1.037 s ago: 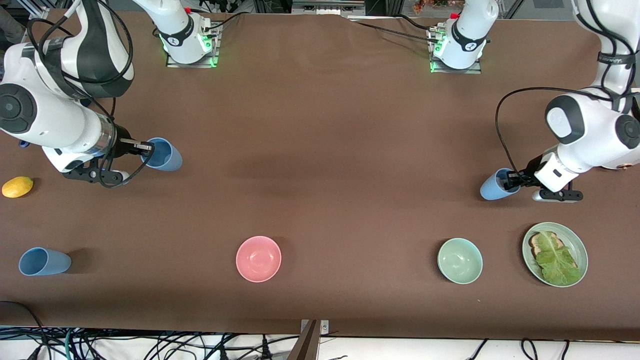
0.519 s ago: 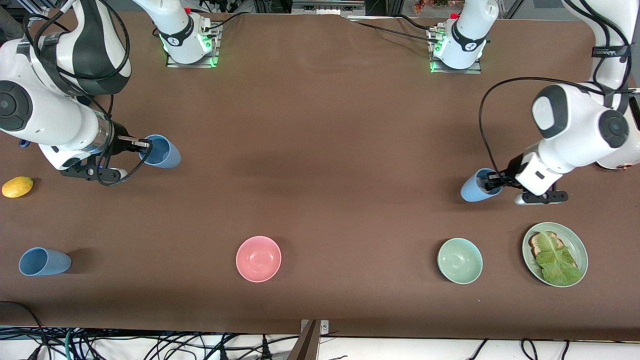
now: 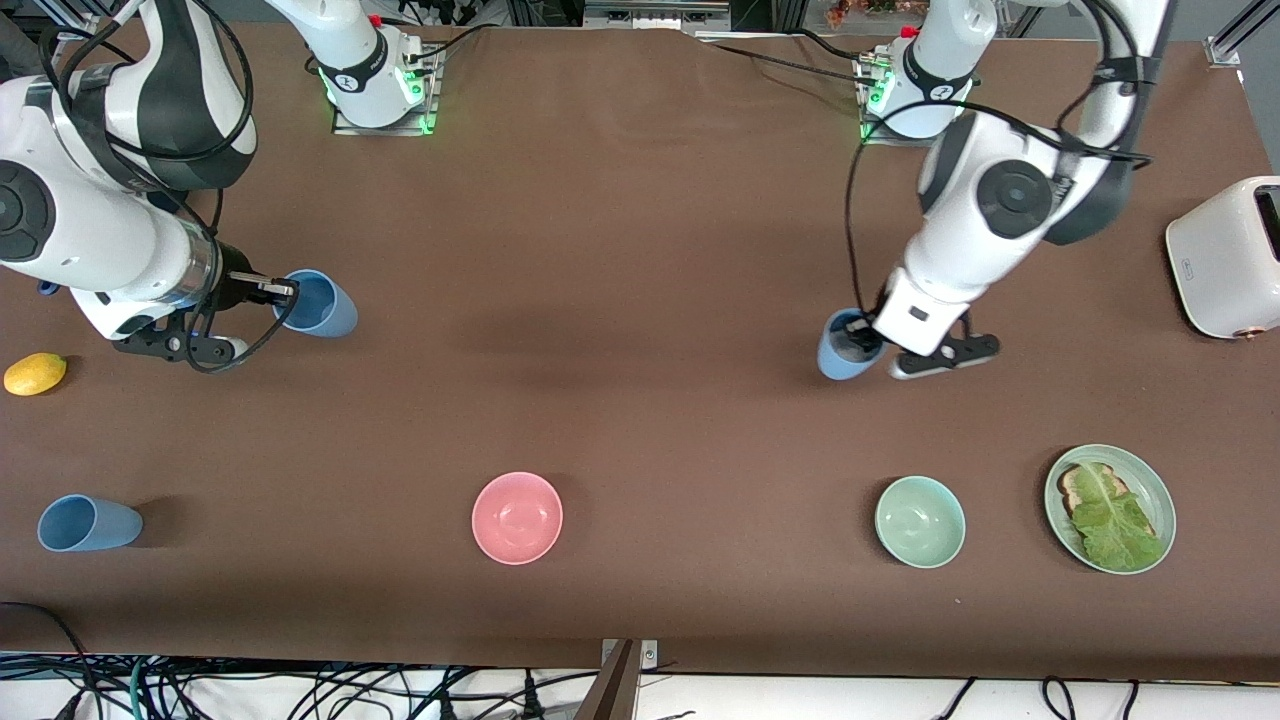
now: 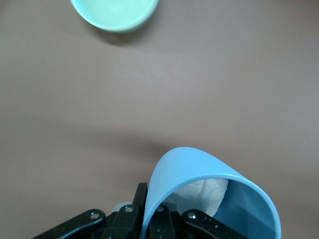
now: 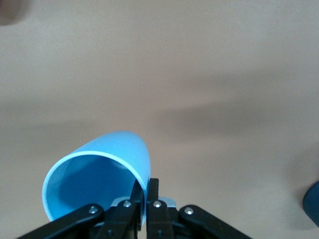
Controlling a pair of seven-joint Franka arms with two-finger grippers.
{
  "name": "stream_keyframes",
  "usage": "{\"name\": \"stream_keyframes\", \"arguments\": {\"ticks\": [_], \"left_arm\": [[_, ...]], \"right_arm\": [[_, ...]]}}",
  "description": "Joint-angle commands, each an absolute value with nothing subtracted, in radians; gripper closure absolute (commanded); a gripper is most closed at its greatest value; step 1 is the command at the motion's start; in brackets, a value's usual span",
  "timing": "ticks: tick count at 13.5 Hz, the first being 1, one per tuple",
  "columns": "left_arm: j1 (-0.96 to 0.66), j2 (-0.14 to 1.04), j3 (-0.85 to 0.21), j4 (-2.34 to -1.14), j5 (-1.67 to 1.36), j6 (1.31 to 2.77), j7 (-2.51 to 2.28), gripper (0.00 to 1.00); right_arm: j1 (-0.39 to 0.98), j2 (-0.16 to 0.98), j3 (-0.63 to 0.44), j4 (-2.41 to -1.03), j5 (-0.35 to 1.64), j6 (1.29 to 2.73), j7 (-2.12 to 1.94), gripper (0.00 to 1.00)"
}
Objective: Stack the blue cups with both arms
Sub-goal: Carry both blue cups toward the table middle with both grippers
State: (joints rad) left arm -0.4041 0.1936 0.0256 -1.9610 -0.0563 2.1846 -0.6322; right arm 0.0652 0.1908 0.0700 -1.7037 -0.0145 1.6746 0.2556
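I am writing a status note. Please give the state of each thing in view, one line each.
left hand: shut on a blue cup, carried over the table
right hand: shut on a second blue cup
third blue cup: untouched on the table
green plate: holds toast and lettuce

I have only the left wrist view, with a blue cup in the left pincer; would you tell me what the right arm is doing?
Observer: The right pincer is shut on a second cup at its rim, toward that arm's end of the table.
Operator: Are there more cups?
Observer: Yes, a third cup sits on the table, nearer the front camera than a lemon.
Operator: What is beside the green bowl I see?
Observer: A plate with toast and lettuce, toward the left arm's end.
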Motion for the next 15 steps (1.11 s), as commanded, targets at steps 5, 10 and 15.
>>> {"name": "stream_keyframes", "arguments": {"ticks": [5,10,15], "left_arm": [[-0.638,0.325,0.014,-1.806,-0.028,2.161,-1.049,1.00],[-0.764,0.520,0.015,-1.616,-0.029,2.169,-1.241,1.00],[-0.775,0.624,0.015,-1.592,-0.031,2.299,-1.278,1.00]], "right_arm": [[0.066,0.189,0.074,-1.681,-0.011,1.646,0.267,1.00],[0.092,0.189,0.097,-1.680,-0.011,1.647,0.366,1.00],[0.152,0.198,0.106,-1.661,-0.011,1.647,0.480,1.00]]}}
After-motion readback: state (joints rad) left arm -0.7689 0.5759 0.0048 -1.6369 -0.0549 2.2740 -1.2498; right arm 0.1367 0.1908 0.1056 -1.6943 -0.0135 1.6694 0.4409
